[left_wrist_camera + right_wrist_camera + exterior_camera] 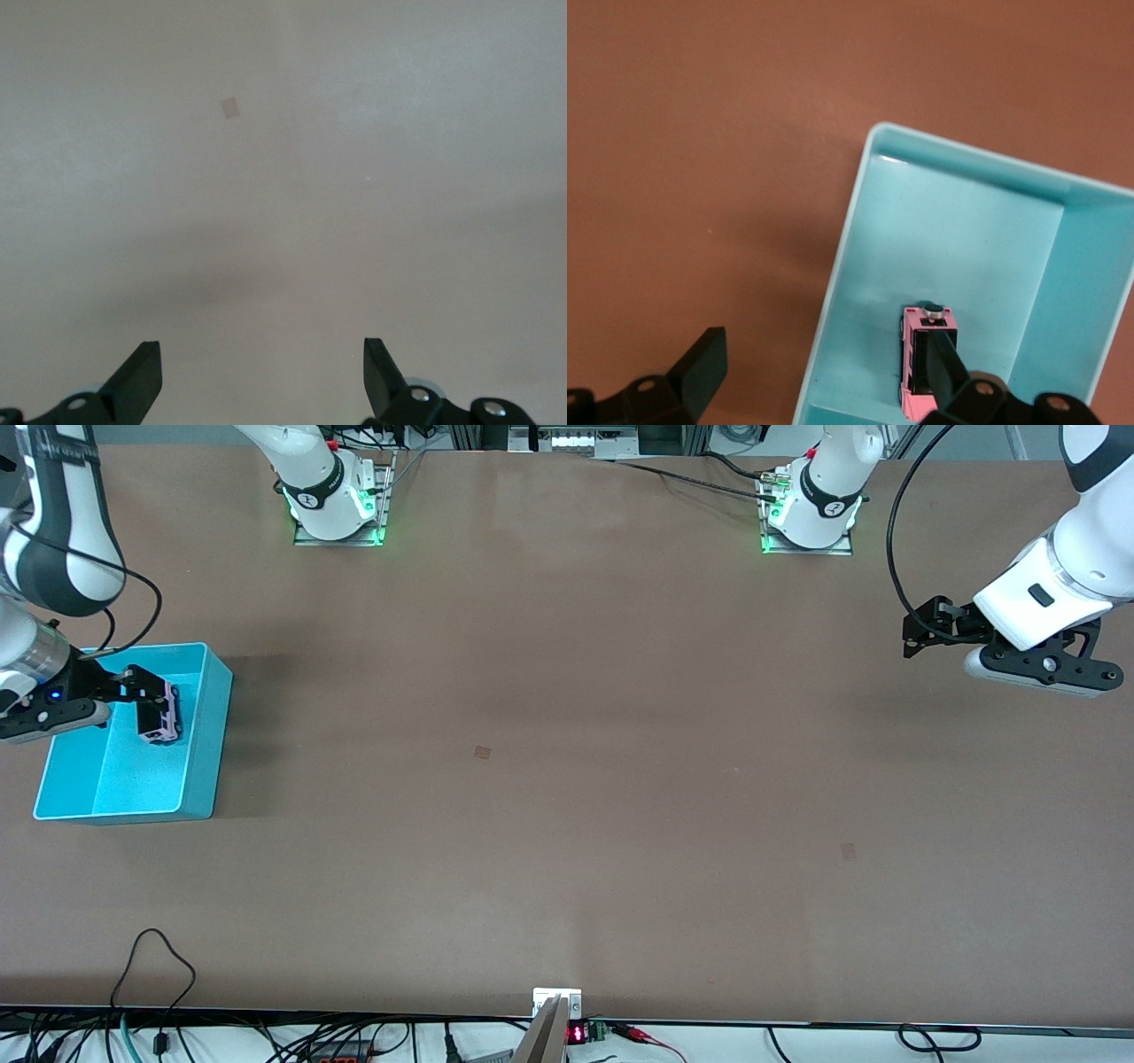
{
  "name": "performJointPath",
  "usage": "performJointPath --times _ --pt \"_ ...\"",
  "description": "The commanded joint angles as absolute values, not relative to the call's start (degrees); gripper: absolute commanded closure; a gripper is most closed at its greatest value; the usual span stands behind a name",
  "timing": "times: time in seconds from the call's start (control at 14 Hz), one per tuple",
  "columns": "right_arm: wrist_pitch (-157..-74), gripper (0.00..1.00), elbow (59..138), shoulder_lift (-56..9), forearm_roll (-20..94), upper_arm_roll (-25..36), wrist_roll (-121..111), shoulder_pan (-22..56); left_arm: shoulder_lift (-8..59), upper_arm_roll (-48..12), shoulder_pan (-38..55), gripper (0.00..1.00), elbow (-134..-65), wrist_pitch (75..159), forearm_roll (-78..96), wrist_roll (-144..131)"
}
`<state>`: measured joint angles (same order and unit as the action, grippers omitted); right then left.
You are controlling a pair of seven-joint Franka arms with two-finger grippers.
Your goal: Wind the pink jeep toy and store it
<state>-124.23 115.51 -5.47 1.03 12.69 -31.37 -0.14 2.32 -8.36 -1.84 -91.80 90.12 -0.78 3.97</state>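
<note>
Smooth, seemingly plastic turquoise bin (pixel 208 717)

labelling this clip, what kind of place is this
Probably a robotics lab bench: two arms bolted to a bare brown table, cables along its edge. The right gripper is open over a turquoise bin by the jeep; the left gripper waits, open.

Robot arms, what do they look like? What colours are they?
Both arms are glossy white with dark grey or black bands at the joints. Each ends in a black tool with two flat, pointed fingers: the right tool has a small blue light nearby, and a black cable loops beside the left tool. Their bases glow green.
</note>
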Motion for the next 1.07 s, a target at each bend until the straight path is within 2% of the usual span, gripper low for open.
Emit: performJointPath --times 0.0,0.21,0.64,0.86,1.0 --pt "-116.66 0.0 108.57 -5.71 1.67 11.08 -25.61 -0.35 2.37 -8.61 -1.76 0.0 -90.62 89.03 -1.32 3.34" --pt "-105.58 0.0 100.22 -5.71 1.41 5.2 -15.95 -0.88 2.29 -8.7 -1.76 0.0 -90.7 88.68 -1.32 3.43" --pt "-93.7 0.0 88.08 -5.71 1.23 -1.93 1.39 -0.35 2.29 -9.23 -1.76 0.0 -90.62 88.68 -1.32 3.43" --pt "-89.49 0.0 86.57 -4.06 0.7 -2.37 3.06 0.53 2.29 -9.32 -1.76 0.0 -90.62 88.68 -1.41 3.43" --pt "-92.87 0.0 91.46 -0.2 0.7 -2.37 2.9 0.53 2.29 -9.4 -1.76 0.0 -90.62 88.68 -1.41 3.43"
